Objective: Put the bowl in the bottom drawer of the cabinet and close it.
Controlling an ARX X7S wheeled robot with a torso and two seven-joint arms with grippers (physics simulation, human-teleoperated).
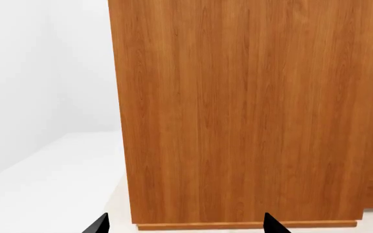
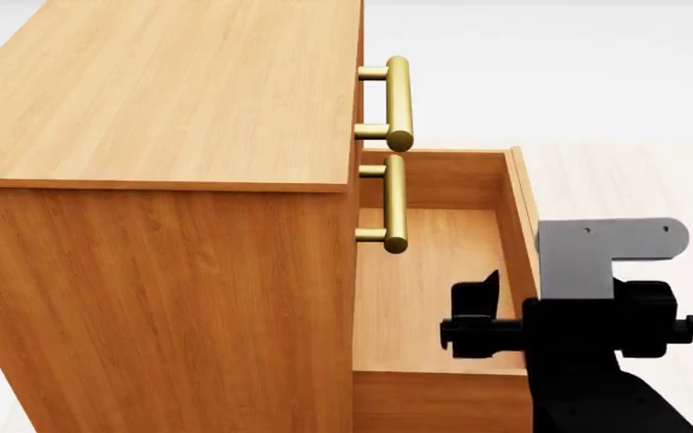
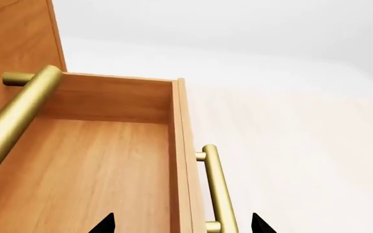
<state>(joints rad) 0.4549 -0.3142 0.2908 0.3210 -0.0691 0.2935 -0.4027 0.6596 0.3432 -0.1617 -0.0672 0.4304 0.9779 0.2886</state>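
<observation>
R gripper (image 3: 181,224) over btm drawer (image 3: 109,165), open

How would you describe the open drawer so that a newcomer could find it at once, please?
Start at the boxy orange-brown wood-grain cabinet. Go down its front past two shut drawers with brass bar handles. The lowest drawer is the only one pulled out, an open wooden box showing a bare floor.

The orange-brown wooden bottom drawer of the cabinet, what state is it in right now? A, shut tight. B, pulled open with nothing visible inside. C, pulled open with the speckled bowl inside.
B: the orange-brown wooden bottom drawer stands pulled out from the cabinet, and its visible floor is bare wood with no bowl on it.
</observation>
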